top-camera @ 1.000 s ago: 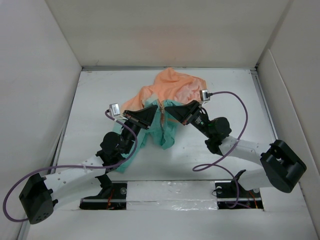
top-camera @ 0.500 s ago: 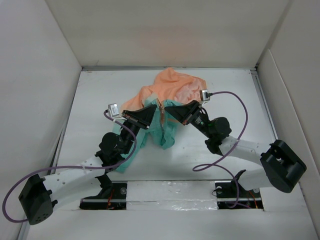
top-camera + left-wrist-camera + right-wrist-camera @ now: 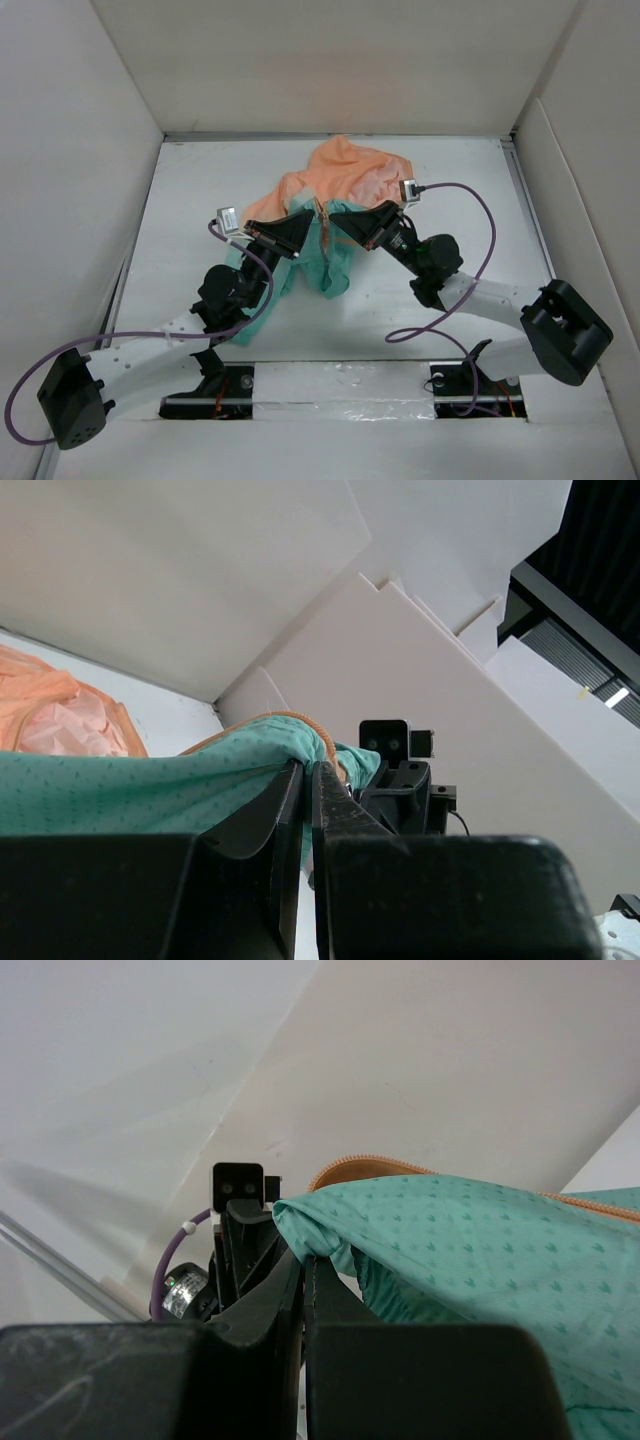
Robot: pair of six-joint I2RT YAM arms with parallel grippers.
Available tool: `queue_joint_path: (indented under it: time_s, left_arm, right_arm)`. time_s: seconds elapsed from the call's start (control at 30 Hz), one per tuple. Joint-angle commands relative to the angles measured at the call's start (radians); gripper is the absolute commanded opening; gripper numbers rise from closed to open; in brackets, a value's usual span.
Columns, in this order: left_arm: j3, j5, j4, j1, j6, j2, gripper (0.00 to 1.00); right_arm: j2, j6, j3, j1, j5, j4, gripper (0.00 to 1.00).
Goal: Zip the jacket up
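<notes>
The jacket [image 3: 345, 175] lies crumpled mid-table, orange at the far end and teal [image 3: 335, 265] toward me. Its orange zipper [image 3: 324, 215] runs between my two grippers. My left gripper [image 3: 303, 218] is shut on the teal front edge left of the zipper and holds it raised; the fabric [image 3: 150, 785] drapes over its closed fingers [image 3: 285, 800]. My right gripper [image 3: 340, 218] is shut on the teal edge [image 3: 450, 1230] right of the zipper. The zipper tape shows as an orange cord in both wrist views [image 3: 310, 730] [image 3: 365, 1163]. The slider is not visible.
White walls enclose the table [image 3: 200, 200] on the left, back and right. A purple cable [image 3: 480, 240] loops from the right wrist over the table. A teal fold of jacket [image 3: 255, 310] lies under the left arm.
The left gripper has shifted very slightly; the right arm and the jacket look the same.
</notes>
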State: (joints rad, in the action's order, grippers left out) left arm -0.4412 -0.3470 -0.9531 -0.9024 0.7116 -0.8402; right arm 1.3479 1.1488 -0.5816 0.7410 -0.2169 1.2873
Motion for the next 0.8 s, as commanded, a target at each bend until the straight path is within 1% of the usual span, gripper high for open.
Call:
queue_joint_path:
  time_s: [0.0,0.6,0.77]
  left_arm:
    - [-0.022,0.023,-0.062,-0.004,0.005,0.004,0.00]
    - [-0.008,0.032,-0.058,-0.004,0.003,0.015,0.00]
    - [-0.027,0.025,-0.013,-0.004,-0.018,0.018,0.00]
  right_arm:
    - [-0.013,-0.008,-0.041,0.009,0.010,0.420,0.00]
    - [-0.023,-0.030,-0.055,0.009,0.021,0.391,0.00]
    - [-0.023,-0.041,-0.070,0.009,0.019,0.359,0.00]
